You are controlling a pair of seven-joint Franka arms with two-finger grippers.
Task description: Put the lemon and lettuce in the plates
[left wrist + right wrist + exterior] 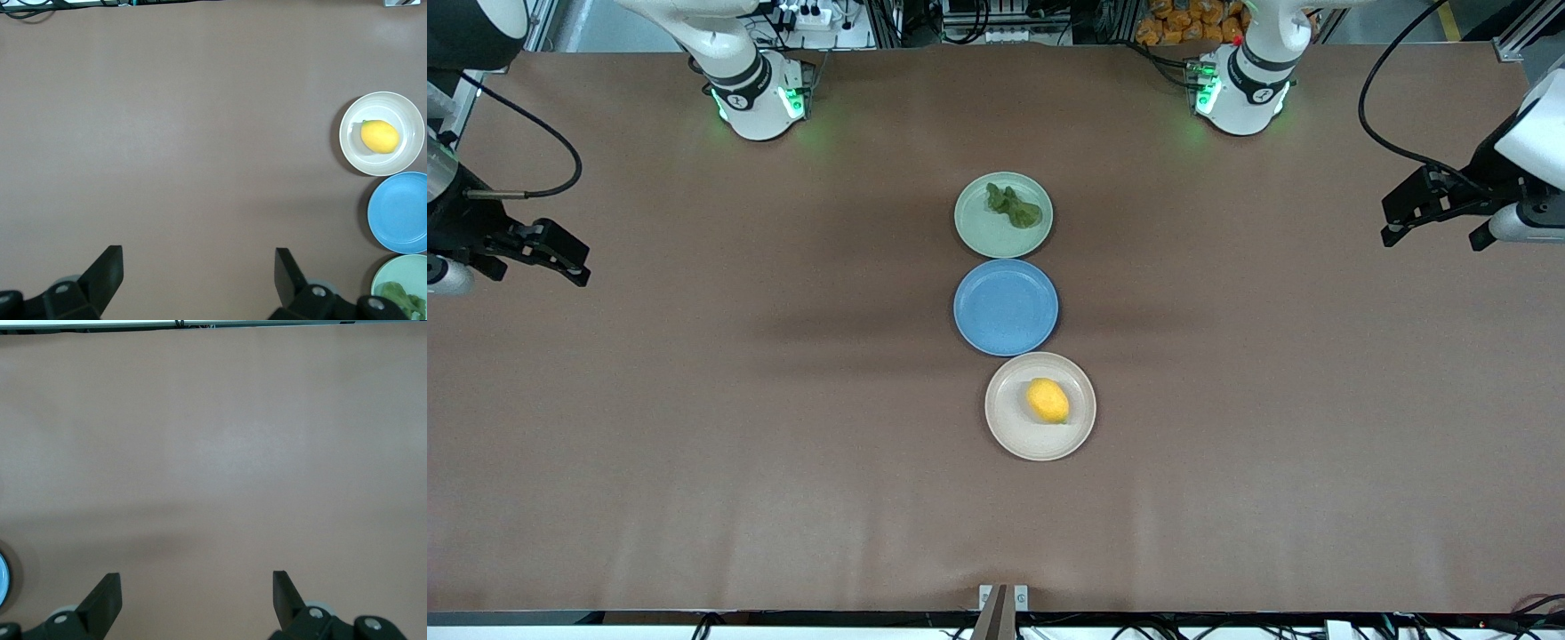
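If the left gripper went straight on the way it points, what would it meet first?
Probably only the bare brown table: the open left gripper looks down on it, with the beige-cream round plate off to one side.

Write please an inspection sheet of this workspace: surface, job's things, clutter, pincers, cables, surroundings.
Surface: brown table, bare apart from three plates in a row.
Job's things: lettuce on the pale green plate; lemon on the beige plate.
Clutter: blue plate between them, nothing on it.
Pincers: left pincer open, holds nothing, waits over the left arm's end of the table; right pincer open, holds nothing, over the right arm's end.
Cables: black cables hang by each arm.
Surroundings: racks and orange items by the bases.
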